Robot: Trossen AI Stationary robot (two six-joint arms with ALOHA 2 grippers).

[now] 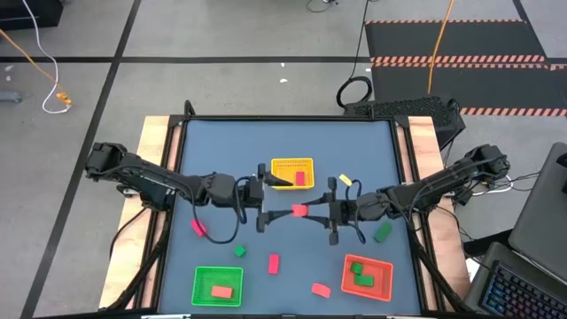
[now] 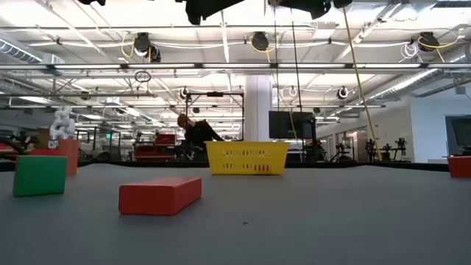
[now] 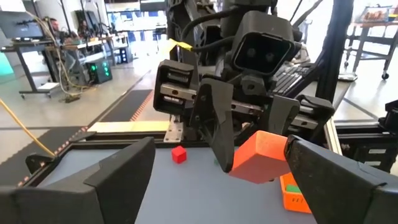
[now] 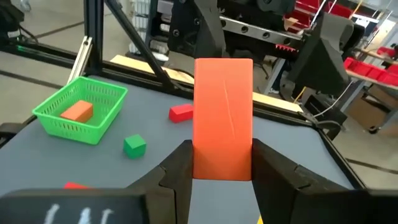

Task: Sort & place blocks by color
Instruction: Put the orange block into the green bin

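- Two grippers are meeting above the table's middle: the right gripper point(image 1: 306, 211) is clamping a salmon-orange bar point(image 4: 223, 118), while the left gripper point(image 1: 263, 206) is gaping wide, holding nothing.
- Several blocks are sitting in the yellow basket point(image 1: 291, 163), green basket point(image 1: 217, 285) and red basket point(image 1: 367, 276), some mismatched.
- About six blocks are lying loose; sorting appears roughly half finished.

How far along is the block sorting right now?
Some blocks already sit in the yellow basket, green basket and red basket, colours mixed. In hand: the right gripper holds an orange block. Left: loose blocks such as the green cube.
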